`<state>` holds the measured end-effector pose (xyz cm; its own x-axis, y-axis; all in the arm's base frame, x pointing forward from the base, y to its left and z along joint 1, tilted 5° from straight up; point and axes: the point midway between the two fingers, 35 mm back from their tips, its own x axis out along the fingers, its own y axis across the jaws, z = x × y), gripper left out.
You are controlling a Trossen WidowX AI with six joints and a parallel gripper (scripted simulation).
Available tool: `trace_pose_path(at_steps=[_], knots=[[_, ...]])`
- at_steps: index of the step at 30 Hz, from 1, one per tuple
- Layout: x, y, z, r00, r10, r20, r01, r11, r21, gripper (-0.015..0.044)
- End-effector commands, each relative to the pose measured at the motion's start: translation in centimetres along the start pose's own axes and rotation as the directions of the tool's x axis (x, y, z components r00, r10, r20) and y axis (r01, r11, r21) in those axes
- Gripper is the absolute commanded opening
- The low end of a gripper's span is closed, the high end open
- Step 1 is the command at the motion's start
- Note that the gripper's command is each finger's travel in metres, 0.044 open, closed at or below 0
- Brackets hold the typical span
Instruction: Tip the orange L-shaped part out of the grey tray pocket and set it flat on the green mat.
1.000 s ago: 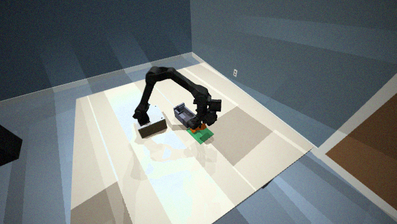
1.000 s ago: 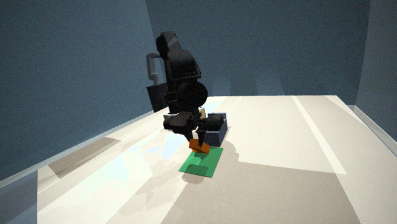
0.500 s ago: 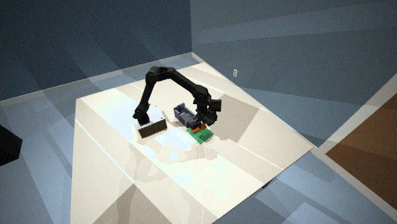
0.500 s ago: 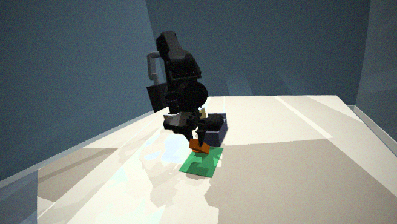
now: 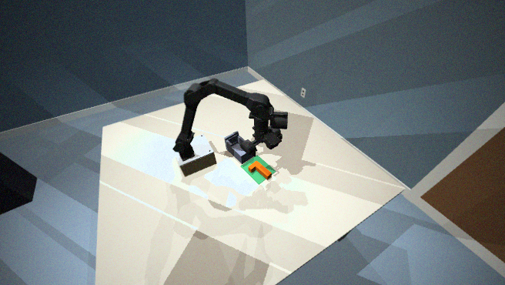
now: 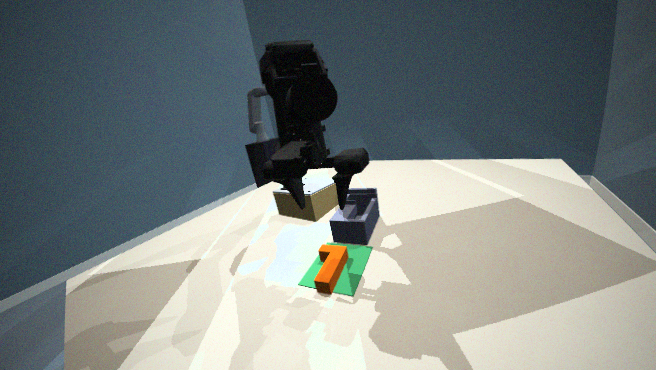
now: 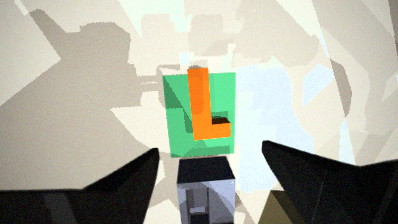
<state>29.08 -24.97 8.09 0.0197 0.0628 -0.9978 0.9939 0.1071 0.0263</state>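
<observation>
The orange L-shaped part (image 5: pixel 263 170) (image 6: pixel 331 270) (image 7: pixel 200 105) lies on the green mat (image 5: pixel 255 177) (image 6: pixel 355 275) (image 7: pixel 222 90), and looks flat. Its long arm points away from the tray and its end reaches about the mat's far edge. Its short foot is at the tray side. The grey tray (image 5: pixel 246 155) (image 6: pixel 349 231) (image 7: pixel 205 170) stands beside the mat, and its pocket shows no orange part. My gripper (image 6: pixel 322 208) (image 7: pixel 211 149) is open and empty, raised above the tray side of the mat, its fingers apart and clear of the part.
A box-shaped block (image 5: pixel 198 164) (image 6: pixel 300 205) with a pale top stands at the arm's base, left of the tray in the top and exterior views. A corner of it shows at the bottom of the wrist view. Shadows of the arm fall across the pale table (image 5: pixel 327 216).
</observation>
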Motion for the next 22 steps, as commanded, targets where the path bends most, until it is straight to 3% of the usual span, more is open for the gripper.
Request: trace_pose_path(at_steps=[1, 22], knots=[[-1.28, -0.13, -0.09, 1.000, -0.002, 0.003, 0.002, 1.000, -0.004, 0.0400], [-1.00, 0.05, 0.00, 1.000, 0.009, 0.010, -0.009, 1.000, -0.001, 0.0400]])
